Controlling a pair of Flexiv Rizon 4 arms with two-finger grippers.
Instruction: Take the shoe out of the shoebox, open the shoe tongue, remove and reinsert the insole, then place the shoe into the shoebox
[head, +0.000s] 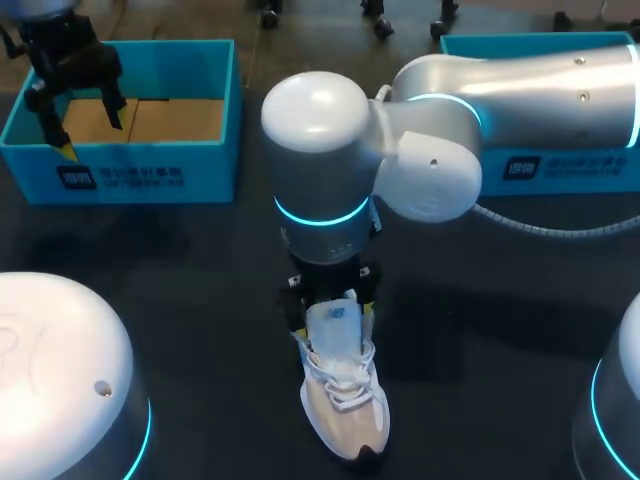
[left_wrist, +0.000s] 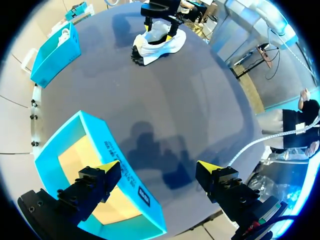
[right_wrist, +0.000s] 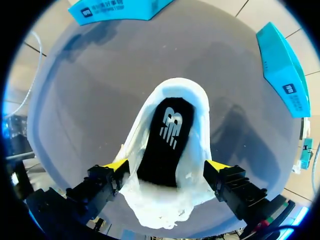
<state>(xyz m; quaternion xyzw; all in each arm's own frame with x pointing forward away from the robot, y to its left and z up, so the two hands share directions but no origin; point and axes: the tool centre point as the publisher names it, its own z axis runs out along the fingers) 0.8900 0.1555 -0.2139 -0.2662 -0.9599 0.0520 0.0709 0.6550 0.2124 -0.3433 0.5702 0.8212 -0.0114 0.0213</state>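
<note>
- Right wrist view: shoe (right_wrist: 155, 205) on the counter (right_wrist: 90, 90), out of the shoebox (head: 120, 175), right jaws spread wide either side of it.
- Left jaws apart too, over the shoebox rim.
- White upper looks soft and light; I'd pinch the bendy black insole (right_wrist: 167, 145) at the heel.

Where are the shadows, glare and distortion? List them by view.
Head view: glare whitens the silver right arm, which hides the heel of the white lace-up sneaker; a soft shadow lies on the dark table beside it. Left wrist view: the left pincer's shadow falls on the table ahead; fisheye curves the table's edge. Right wrist view: same curving; the sneaker's upper looks washed out.
</note>
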